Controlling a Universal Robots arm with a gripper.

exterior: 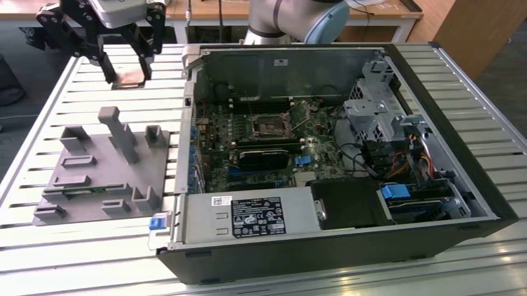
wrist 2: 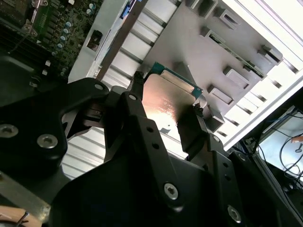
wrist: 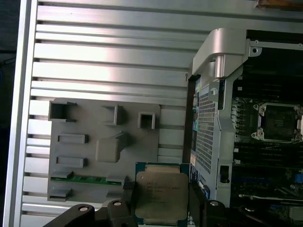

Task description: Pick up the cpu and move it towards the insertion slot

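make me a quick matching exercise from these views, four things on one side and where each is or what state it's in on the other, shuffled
Things:
1. cpu
2. insertion slot
3. grey fixture
4. gripper

Places or states:
A. lying on the slatted table beside the open computer case
B. held between the gripper's fingers
C. on the motherboard inside the case, with no chip in it
D. raised above the table, closed on the chip

Pairs: 1-B, 2-C, 3-A, 4-D

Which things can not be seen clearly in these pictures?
- cpu: in both wrist views, near edge hidden by the pincer.
- insertion slot: in the exterior view, too small to tell its lever's position.
- grey fixture: second wrist view, cut off by the edge.
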